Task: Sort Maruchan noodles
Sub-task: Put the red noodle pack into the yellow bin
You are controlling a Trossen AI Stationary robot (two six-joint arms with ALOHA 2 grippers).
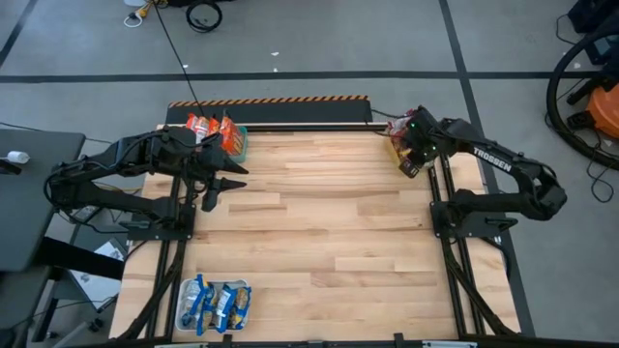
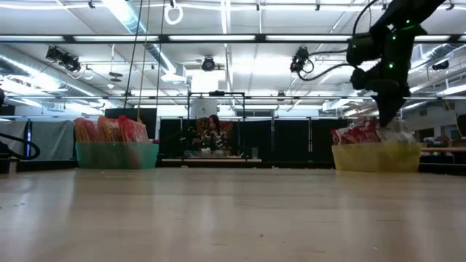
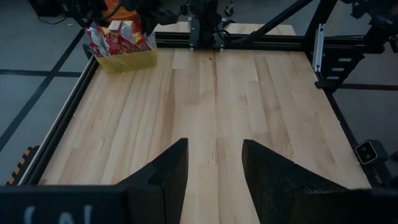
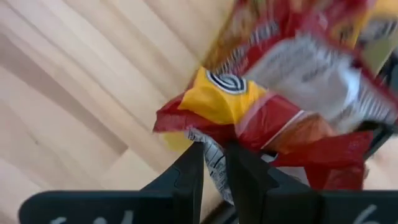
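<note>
Gripping red-and-white packet [image 4: 273, 93] over yellow tray [image 2: 376, 156], right gripper [image 4: 214, 165] nrly closed; left gripper [image 3: 214, 168] open, empty

My station: pale wood-plank bench [image 1: 329, 222] on grey floor [image 1: 319, 39] crossed by dark tape lines [image 1: 290, 74]. Black-and-orange hazard strip [image 1: 271, 99] along the bench's far edge. Overhead, long ceiling light strips [image 2: 218, 38]; dark partitions [image 2: 291, 138] behind; a person [image 2: 212, 135] seated far off.

On the tabletop [image 1: 329, 213], one tray [image 1: 237, 143] of packets [image 1: 213, 128] sits far left, another tray [image 1: 398, 155] far right (right claw [image 1: 411, 159] above it), a third [image 1: 215, 307] near left.
</note>
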